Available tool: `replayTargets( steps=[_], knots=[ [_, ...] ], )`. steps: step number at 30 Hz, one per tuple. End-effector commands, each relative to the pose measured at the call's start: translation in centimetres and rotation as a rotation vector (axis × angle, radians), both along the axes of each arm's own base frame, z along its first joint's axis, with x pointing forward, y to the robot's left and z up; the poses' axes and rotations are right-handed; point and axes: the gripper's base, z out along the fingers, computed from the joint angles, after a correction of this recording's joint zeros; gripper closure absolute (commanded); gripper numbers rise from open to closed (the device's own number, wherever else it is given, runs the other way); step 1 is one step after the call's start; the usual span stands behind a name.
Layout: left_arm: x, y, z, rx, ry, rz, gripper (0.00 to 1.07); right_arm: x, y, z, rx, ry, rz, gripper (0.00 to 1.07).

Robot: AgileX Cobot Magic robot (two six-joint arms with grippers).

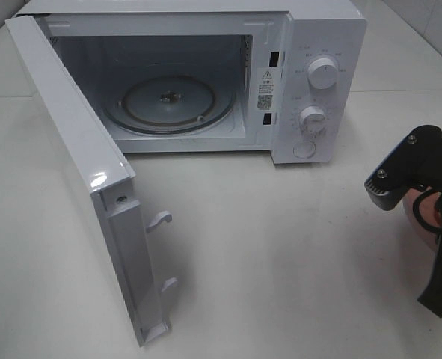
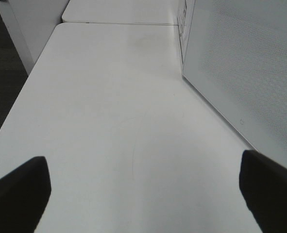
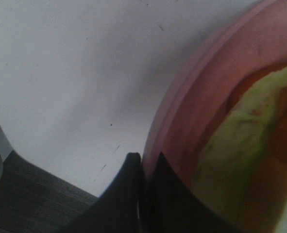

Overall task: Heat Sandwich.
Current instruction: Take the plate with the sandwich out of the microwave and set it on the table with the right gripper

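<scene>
Table [image 1: 280,247]: white top carrying everything; bare stretch between oven front and my right claw.
Oven [image 1: 310,82]: white microwave at the back, cavity showing, round glass tray [image 1: 168,101] inside with nothing on it.
Door [image 1: 78,172]: swung wide from the oven's left side, reaching toward the table's near edge.
Plate [image 3: 201,111]: pink, to the right of the oven and nearer than it, at the right edge of the high view, mostly under my right arm.
Sandwich [image 3: 240,150]: on the plate; pale green and orange layers show in the right wrist view.
Right claw [image 3: 145,167]: fingers pinched together on the plate's rim, one tip outside it, one inside.
Left claw [image 2: 143,189]: fingers wide apart, nothing between, low over the table just outside the door.
Step, as I judge it: carry plate and sandwich into the oven.
Doing it well: keep the plate level, since a rim grip could let it tilt; lift enough to clear the cavity's sill; approach from the right, away from the door; set down centred on the tray.
Hidden: how deep my grip sits, whether the plate is off the table, the sandwich's bread and full stack; my left arm is outside the high view.
</scene>
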Motion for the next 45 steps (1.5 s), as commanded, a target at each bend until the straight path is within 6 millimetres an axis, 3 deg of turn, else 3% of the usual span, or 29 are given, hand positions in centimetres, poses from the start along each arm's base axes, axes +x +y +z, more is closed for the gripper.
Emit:
replayTargets(
  steps=[1,26,38,45],
  knots=[
    [-0.3,0.0,-0.1,-0.001,-0.028,0.003,0.05,1.3,-0.8,-0.6,-0.009,-0.016,-0.063,1.07],
    [-0.3,0.0,-0.1,-0.001,-0.028,0.003,0.05,5.6,-6.1,-2.8,0.05,-0.16,-0.377,1.07],
    [-0.3,0.0,-0.1,-0.001,-0.028,0.003,0.05,7.1,-7.3,-5.1,0.034,-0.137,-0.433,1.07],
    [-0.3,0.0,-0.1,-0.001,-0.028,0.003,0.05,9.1,-7.3,-6.6,0.01,-0.105,-0.432,1.07]
  ],
)
